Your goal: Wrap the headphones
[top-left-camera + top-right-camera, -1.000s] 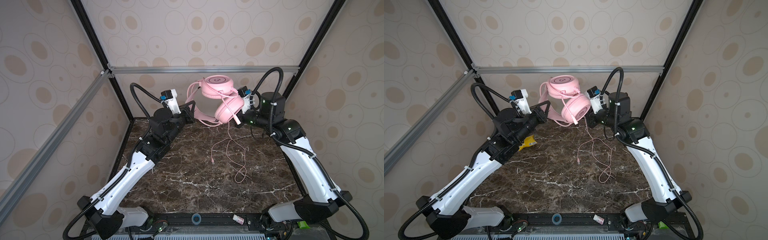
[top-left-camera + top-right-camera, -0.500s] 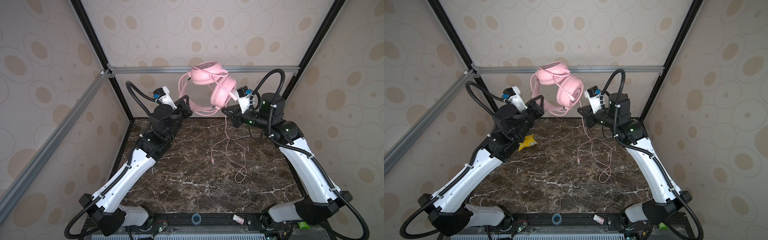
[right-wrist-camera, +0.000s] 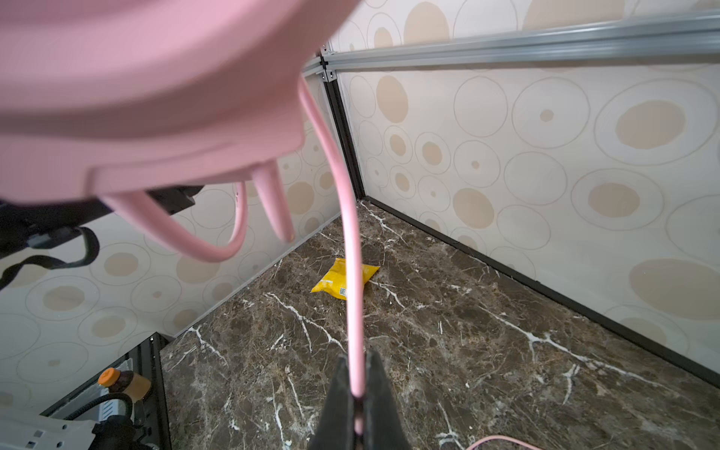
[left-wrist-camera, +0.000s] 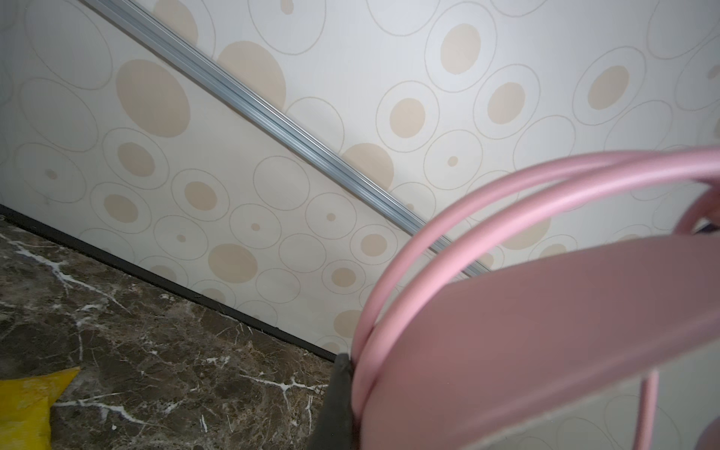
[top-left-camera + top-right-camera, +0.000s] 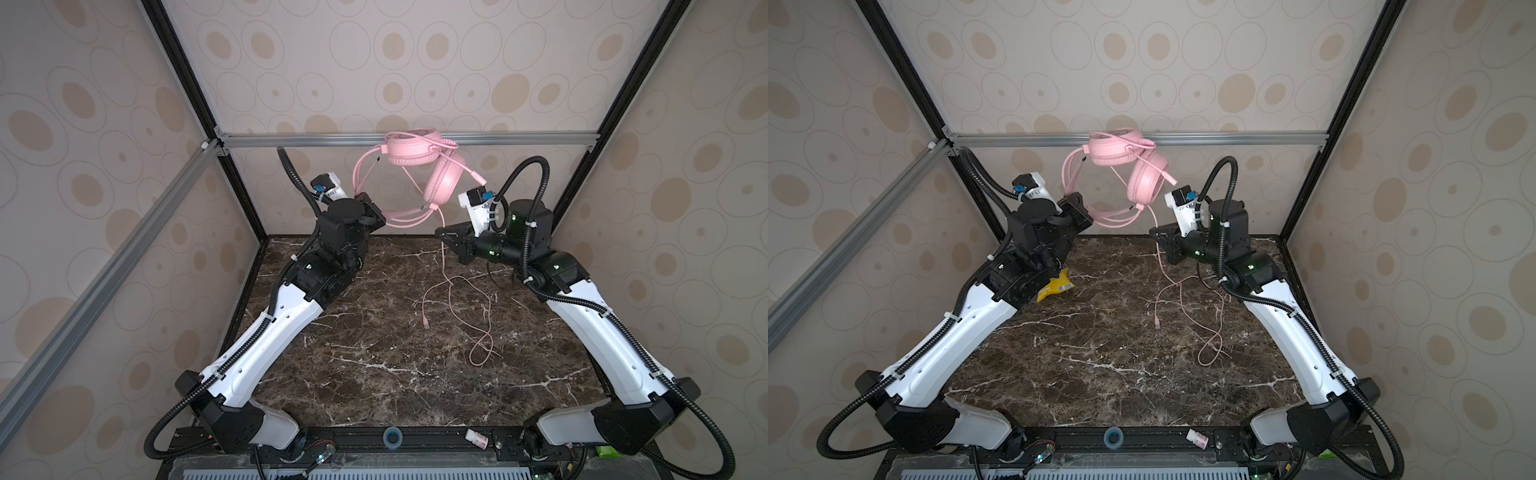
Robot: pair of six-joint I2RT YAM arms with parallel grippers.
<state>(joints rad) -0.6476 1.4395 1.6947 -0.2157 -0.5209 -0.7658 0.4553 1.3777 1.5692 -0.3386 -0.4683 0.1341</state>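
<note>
The headphones (image 5: 445,183) are held up in the air above the far edge of the bench (image 5: 374,374), close to the back wall and level with the metal rail (image 5: 291,139) that runs across it. They are seen in both top views (image 5: 1144,183), with one earcup (image 5: 411,151) turned flat at the top and the other hung tilted below it.

The left pincer (image 5: 380,220) is closed on the headband (image 5: 405,218), at the bottom of its curve. In the left wrist view the two pink wires of the headband (image 4: 409,272) are seen pressed against one dark finger (image 4: 337,389); the second finger is hidden behind the pink strap.

The right pincer (image 5: 441,236) is closed on the cable (image 5: 444,266), just below the lower earcup. In the right wrist view the cable (image 3: 350,253) is seen coming down from the headphones (image 3: 136,97) and pinched between the two dark tips of the pincer (image 3: 360,397).

Below the right pincer the cable is left hanging to the bench, where it is spread in loose loops (image 5: 1208,345). Its plug (image 5: 426,326) is laid on the stone near the middle, apart from both arms.

A yellow packet (image 5: 1054,286) is seen on the bench beside the left arm, and a small bottle (image 5: 476,438) is laid on the front frame.
</note>
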